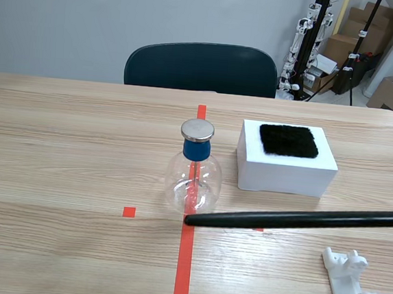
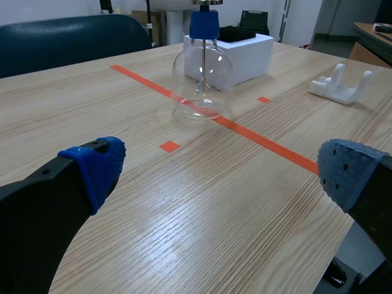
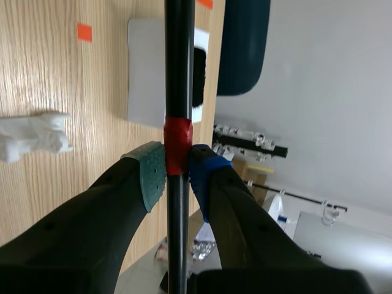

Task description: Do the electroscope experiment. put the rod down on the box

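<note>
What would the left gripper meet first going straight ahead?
Likely the clear round glass flask with a blue cap, ahead of the left gripper; depth unclear, the wooden tabletop might come first.

Frontal scene view, two close wrist views, white box (image 1: 284, 179) shared

Bright, even light; faint shadows; soft sheen on table (image 2: 171, 245); glints on flask (image 2: 202, 73).

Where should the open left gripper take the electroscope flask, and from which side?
Probably at the blue collar below the metal disc, coming in level from the robot's left: the collar is narrow and straight-sided, while the glass bulb is wide, round and smooth.
</note>
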Robot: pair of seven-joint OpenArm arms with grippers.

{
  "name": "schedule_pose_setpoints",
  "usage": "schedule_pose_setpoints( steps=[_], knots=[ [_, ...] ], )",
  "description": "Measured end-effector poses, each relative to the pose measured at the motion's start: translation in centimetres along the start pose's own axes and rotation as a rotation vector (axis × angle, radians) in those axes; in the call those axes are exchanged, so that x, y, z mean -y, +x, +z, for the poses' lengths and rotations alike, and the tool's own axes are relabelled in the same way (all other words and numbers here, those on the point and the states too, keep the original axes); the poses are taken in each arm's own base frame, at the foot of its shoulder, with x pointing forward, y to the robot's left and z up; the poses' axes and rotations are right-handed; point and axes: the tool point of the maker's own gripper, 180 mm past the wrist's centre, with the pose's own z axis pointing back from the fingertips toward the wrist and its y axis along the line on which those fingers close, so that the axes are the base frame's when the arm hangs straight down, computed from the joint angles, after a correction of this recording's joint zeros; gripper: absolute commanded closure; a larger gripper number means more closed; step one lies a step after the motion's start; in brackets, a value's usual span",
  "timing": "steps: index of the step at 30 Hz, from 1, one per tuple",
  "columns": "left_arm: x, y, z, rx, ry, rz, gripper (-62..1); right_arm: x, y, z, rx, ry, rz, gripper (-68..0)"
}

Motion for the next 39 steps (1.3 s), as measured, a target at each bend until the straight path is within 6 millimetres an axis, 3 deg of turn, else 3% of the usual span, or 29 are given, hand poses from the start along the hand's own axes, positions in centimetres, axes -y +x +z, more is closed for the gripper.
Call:
schedule_pose_setpoints(
  steps=[8,17,26,33,39],
  knots=[
    [0.0,0.0,0.0,0.000,0.000,0.000,-62.3,-2.2,-2.4,-2.7,-0.087,0.177,-0.016,0.0],
    [0.0,0.0,0.0,0.000,0.000,0.000,-62.3,-4.2,-3.4,-5.9,-0.152,0.244,-0.070,0.0],
    [0.0,0.0,0.0,0.000,0.000,0.000,-62.3,-8.1,-3.0,-7.6,-0.187,0.383,-0.173,0.0],
    [0.0,0.0,0.0,0.000,0.000,0.000,-62.3,-8.1,-2.7,-9.1,-0.191,0.401,-0.187,0.0],
    [0.0,0.0,0.0,0.000,0.000,0.000,-62.3,-9.7,-2.7,-10.1,-0.195,0.475,-0.121,0.0]
  ],
)
